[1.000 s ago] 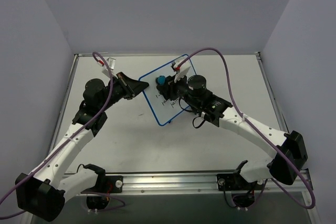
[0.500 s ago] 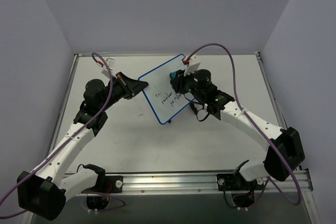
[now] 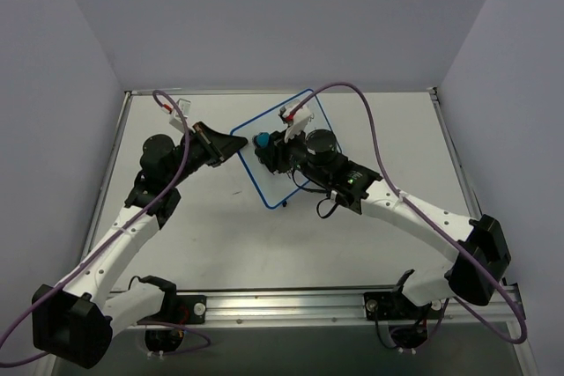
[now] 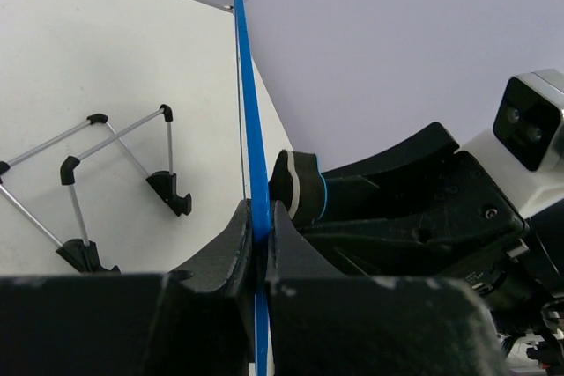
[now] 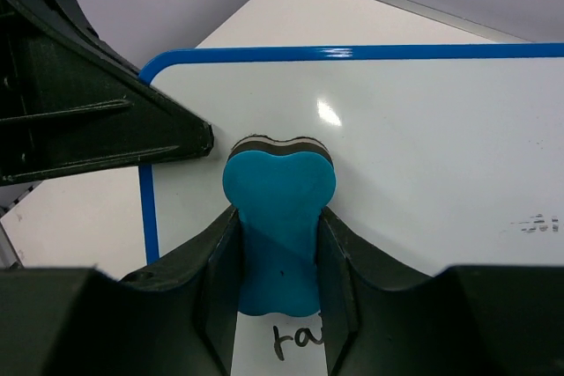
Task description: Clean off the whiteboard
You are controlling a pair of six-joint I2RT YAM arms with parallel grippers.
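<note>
The whiteboard (image 3: 304,112) is a white board with a thin blue rim, held tilted above the table. My left gripper (image 3: 236,143) is shut on its left edge; the left wrist view shows the blue rim (image 4: 249,129) edge-on between the jaws. My right gripper (image 3: 267,151) is shut on a small blue eraser (image 3: 263,141) and presses it against the board's upper left part. In the right wrist view the eraser (image 5: 278,217) sits on the white surface (image 5: 423,147) above black handwriting (image 5: 295,341). A faint smudge (image 5: 538,224) shows at the right.
The board's wire stand with two black feet (image 4: 167,191) rests on the table behind the board in the left wrist view. The white table (image 3: 211,235) is walled by grey panels, with a metal rail (image 3: 291,305) at the near edge.
My right gripper has swept the eraser left across the board, from its upper middle part to near the left edge. The left gripper holds the board in the same place.
</note>
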